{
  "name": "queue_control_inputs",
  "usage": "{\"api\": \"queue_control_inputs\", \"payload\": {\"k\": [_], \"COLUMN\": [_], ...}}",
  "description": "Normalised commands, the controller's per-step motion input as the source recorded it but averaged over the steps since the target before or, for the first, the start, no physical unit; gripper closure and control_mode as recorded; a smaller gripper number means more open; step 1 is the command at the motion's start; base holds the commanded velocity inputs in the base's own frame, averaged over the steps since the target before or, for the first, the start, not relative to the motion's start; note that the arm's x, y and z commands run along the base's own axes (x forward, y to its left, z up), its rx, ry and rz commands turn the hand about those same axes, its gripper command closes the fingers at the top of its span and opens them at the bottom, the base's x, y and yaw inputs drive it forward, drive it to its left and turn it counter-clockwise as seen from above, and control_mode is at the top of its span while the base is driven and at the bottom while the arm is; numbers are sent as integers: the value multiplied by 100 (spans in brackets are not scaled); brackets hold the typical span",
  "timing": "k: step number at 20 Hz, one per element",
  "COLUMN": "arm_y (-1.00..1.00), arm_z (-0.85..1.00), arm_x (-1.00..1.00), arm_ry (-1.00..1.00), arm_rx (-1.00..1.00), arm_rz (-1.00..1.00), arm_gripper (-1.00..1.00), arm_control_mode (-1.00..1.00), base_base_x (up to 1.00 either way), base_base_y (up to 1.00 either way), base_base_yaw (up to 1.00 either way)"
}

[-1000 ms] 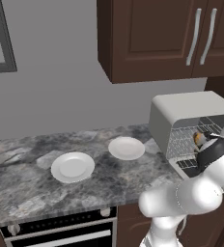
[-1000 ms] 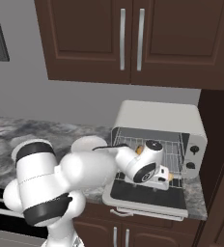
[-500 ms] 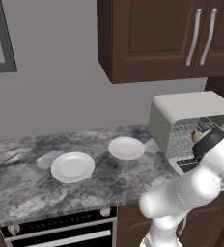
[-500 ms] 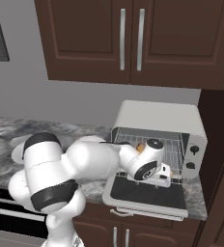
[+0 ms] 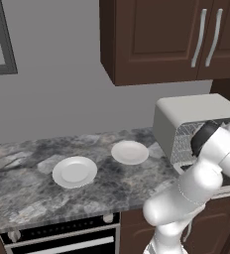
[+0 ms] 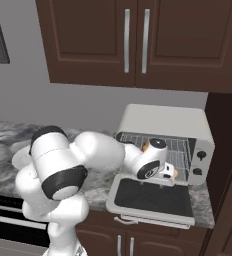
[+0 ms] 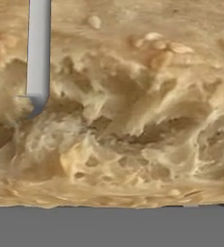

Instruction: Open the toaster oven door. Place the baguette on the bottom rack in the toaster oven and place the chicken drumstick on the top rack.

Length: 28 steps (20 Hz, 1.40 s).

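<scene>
While the baguette [image 7: 133, 106] sits right against the hand camera between wide-spread jaws, inside the toaster oven [image 6: 163, 125] above its dropped door [image 6: 153, 197], withdraw straight toward 6 o'clock, leaving the bread undisturbed on its rack.

Even, soft rendered light; close-up view blurred

Both base views are evenly lit from above, with no glare and only faint shadow under the wall cabinets [image 6: 138, 45] and beneath the plates [image 5: 75, 171] set back from the counter's [image 5: 32, 198] front edge. The toaster oven [image 6: 163, 120] interior reads darker than its pale shell. Edges look slightly jagged and low in detail. In the hand view the baguette [image 7: 133, 111] is soft, smeared and out of focus.
</scene>
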Motion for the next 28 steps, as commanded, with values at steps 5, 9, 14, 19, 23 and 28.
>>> {"api": "queue_control_inputs", "payload": {"k": [5,9,14,19,23,28], "arm_y": [-1,-7,-5,-2,0,0], "arm_z": [1,3,4,11,19,25], "arm_x": [49,40,39,28,29,5], "arm_ry": [2,1,1,0,-3,-8], "arm_rx": [0,0,3,6,4,3], "arm_rz": [0,0,0,0,0,2], "arm_gripper": [-100,-100,-100,-100,-100,-100], "arm_control_mode": [-100,-100,-100,-100,-100,-100], "base_base_x": [0,0,0,0,0,0], "base_base_y": [0,0,0,0,0,0], "base_base_yaw": [0,0,0,0,0,0]}}
